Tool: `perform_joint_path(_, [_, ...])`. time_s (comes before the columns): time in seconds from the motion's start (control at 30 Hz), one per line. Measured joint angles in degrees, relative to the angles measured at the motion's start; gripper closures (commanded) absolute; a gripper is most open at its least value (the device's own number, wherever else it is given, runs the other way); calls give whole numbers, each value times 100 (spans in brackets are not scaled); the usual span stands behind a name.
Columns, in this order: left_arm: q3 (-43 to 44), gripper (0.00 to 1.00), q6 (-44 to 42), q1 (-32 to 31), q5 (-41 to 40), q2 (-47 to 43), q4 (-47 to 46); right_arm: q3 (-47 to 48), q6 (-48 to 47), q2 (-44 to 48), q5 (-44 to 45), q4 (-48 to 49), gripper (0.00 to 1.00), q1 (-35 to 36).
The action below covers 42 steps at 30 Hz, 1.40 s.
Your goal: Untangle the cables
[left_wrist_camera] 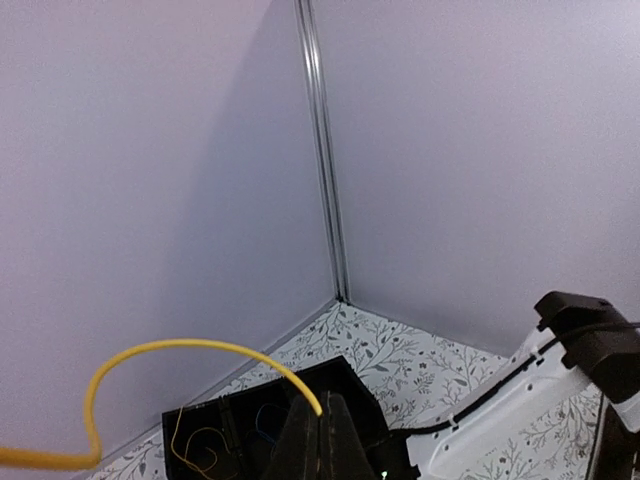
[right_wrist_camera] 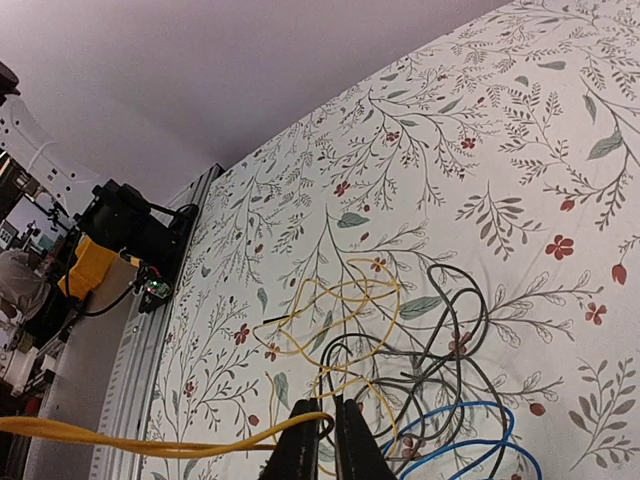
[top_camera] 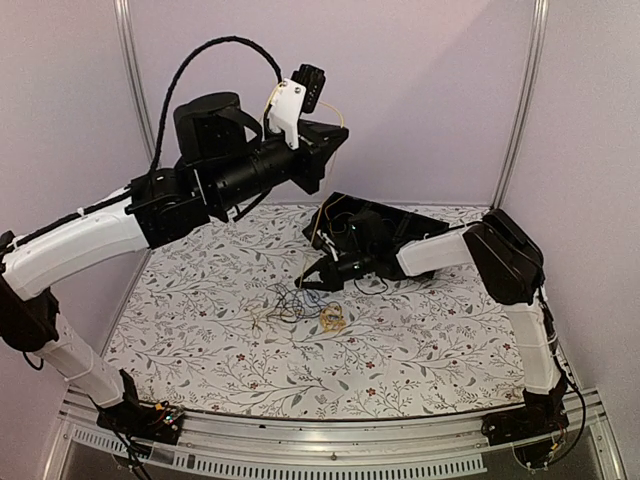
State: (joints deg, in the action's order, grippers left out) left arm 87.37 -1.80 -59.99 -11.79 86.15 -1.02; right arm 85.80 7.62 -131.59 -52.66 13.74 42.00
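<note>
Mid-pull: my left hand [left_wrist_camera: 320, 440], raised toward the far edge, pinches a yellow cable [left_wrist_camera: 180, 342]. My right hand [right_wrist_camera: 322, 440] grips yellow too, beside the tangle [right_wrist_camera: 430, 380] at the middle of the tabletop [right_wrist_camera: 520, 120]. Next, draw it free slowly.

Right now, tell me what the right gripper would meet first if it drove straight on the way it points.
Most likely the tangled cables just ahead of the right gripper: black and yellow loops lie nearest it on the flowered cover. Depth is hard to judge.

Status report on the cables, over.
Left tool raised, shut on yellow cable. Right tool low, gripping yellow too. Black-blue tangle lies on table. Nothing blocking.
</note>
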Motion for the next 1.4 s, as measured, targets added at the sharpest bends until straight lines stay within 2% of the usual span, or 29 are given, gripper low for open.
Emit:
perform_joint_path(0.03, [166,100,-181,-85,-59,0,63,17,28,33,11,52,67,4])
perform_joint_path(0.1, [772,100,-610,-334,-105,11,-72,13,107,-26,181,-24,60,11])
perform_joint_path(0.23, [2024,100,-1338,-787,-107,-170,-955,-9,120,-490,308,-337,58,7])
perform_joint_path(0.4, [2406,100,-1867,-839,-308,-686,-1648,26,92,-474,313,-400,57,-2])
perform_joint_path(0.57, [1982,100,-2072,-839,-573,-813,-1915,-151,-101,-315,267,-476,55,-2])
perform_joint_path(0.73, [1152,100,-2074,-831,-896,-682,-1777,-363,-509,149,409,-1169,49,-2])
perform_joint_path(0.97, [363,100,-1526,-516,-1119,-702,-1408,-448,-1628,1714,828,-2120,42,-28])
perform_joint_path(1.17, [-275,100,-616,433,-807,-986,-1322,-385,-2218,2787,868,-2592,39,-310])
perform_joint_path(1.2, [-372,100,-337,754,-649,-970,-1305,-341,-2328,2855,883,-2702,39,-382])
perform_joint_path(1.4, [-413,100,387,1495,57,-616,-1292,-317,-3126,2966,1016,-3512,36,-651])
